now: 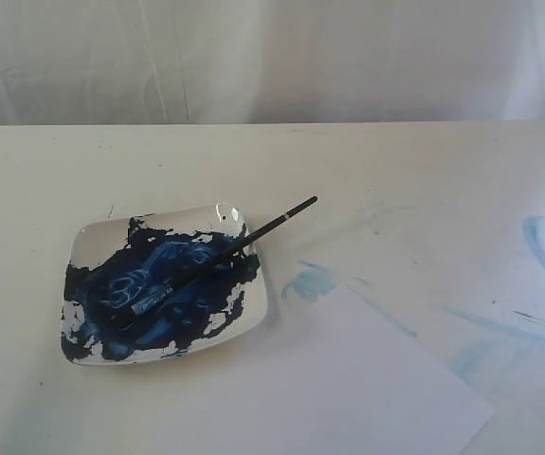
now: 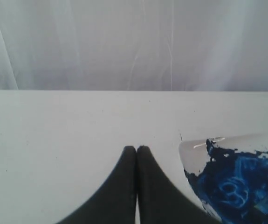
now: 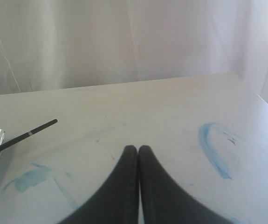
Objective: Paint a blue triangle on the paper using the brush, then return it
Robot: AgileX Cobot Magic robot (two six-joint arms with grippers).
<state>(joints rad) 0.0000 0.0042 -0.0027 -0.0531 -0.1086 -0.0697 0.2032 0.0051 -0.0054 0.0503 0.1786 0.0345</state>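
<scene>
The left end effector (image 2: pixel 136 149) is sitting with its two dark fingers pressed flat together, nothing between them, and is pointing across the bench (image 2: pixel 54 130) toward the white curtain (image 2: pixel 134 42). The right end effector (image 3: pixel 137 148) is doing the same, fingers meeting with no gap and gripping nothing.

Neither arm is showing in the exterior view. The left wrist view is catching only a corner of the paint-smeared dish (image 2: pixel 194 148) just beside its fingers. The right wrist view is catching the far end of the brush's handle, along with pale-blue smears (image 3: pixel 213 144) on the bench.

In the exterior view the brush (image 1: pixel 217 258) is lying in the dish at the left centre of the frame. Its long axis is running diagonally: the bristle end is resting in the dark blue paint toward the lower left, and the black handle is pointing to the upper right, overhanging the rim. The paper (image 1: pixel 348 379) is lying flat at the lower right, beside the dish.
</scene>
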